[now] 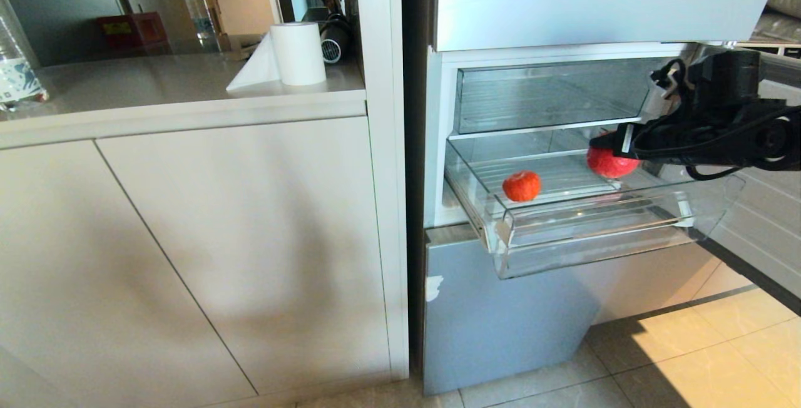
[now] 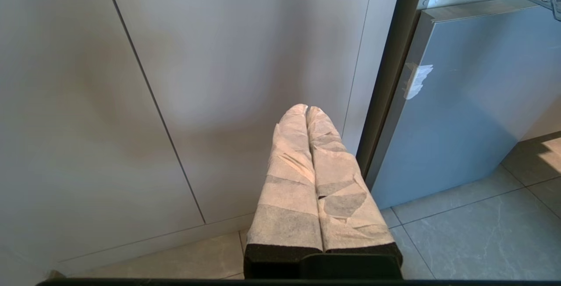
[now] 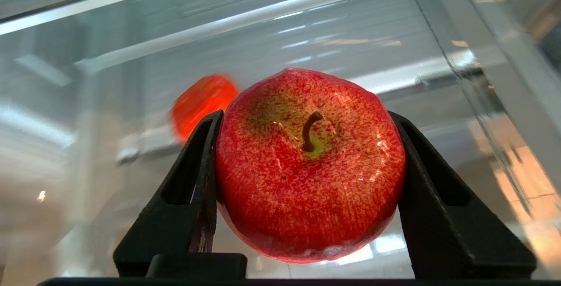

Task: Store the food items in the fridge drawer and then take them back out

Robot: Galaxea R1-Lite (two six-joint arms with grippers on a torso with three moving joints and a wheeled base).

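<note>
The clear fridge drawer [image 1: 582, 242] stands pulled out of the open fridge. A small orange-red fruit [image 1: 521, 186] lies on its ribbed floor toward the left; the right wrist view has it as a blurred orange-red fruit [image 3: 199, 101] behind the apple. My right gripper [image 1: 616, 154] reaches in from the right over the drawer, shut on a speckled red apple [image 1: 608, 163]. In the right wrist view the apple [image 3: 309, 163] fills the gap between both black fingers [image 3: 197, 180], stem facing the camera. My left gripper [image 2: 306, 109] hangs low by the cabinet, its taped fingers pressed together and empty.
A second clear drawer [image 1: 551, 95] sits above the pulled-out one. A grey-blue lower fridge door [image 1: 500, 314] is under it. White cabinets [image 1: 188, 251] with a counter holding a paper roll [image 1: 297, 54] stand to the left. The floor is tiled [image 1: 707, 345].
</note>
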